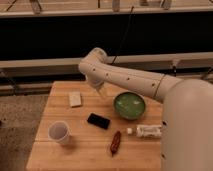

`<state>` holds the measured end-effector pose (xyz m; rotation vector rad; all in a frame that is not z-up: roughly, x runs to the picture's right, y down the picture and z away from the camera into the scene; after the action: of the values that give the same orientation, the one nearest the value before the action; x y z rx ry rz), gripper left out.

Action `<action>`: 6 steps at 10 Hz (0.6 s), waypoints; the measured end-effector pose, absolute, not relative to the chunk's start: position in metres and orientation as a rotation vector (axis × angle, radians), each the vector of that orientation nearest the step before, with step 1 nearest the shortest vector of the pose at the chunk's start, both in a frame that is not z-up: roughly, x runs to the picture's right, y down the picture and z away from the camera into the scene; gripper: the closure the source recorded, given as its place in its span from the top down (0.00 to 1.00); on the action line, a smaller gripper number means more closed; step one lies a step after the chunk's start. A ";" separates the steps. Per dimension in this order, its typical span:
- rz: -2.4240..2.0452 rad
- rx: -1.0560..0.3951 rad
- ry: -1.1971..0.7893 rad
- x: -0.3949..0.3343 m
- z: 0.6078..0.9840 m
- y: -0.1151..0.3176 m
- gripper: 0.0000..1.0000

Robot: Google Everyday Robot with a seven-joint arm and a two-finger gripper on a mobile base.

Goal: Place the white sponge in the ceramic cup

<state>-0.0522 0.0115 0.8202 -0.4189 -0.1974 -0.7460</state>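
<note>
gripper (100,91): over the back of the table (85,152), just right of the sponge, jaws spread wide, holding nothing
white sponge (75,99): flat, back-left, near the edge
ceramic cup (59,132): upright, front-left, near the left edge
open room: bare wood between sponge and cup

One table (85,156), one white sponge (74,99), one ceramic cup (59,133), one green bowl (129,105), one black phone (98,120), one white bottle (146,131), one reddish stick (115,142), one gripper (99,90) just beside the green bowl.

ceramic cup (59,132): white, upright, mouth open | white sponge (75,99): cream block, flat, apart behind it
</note>
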 end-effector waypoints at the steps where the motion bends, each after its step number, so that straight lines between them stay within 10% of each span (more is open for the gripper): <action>1: -0.755 -0.420 -0.202 -0.060 0.825 0.012 0.80; 6: -0.815 -0.441 -0.223 -0.085 0.848 0.021 0.80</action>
<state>-0.0848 0.0215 0.8476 -0.4410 -0.2226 -0.8146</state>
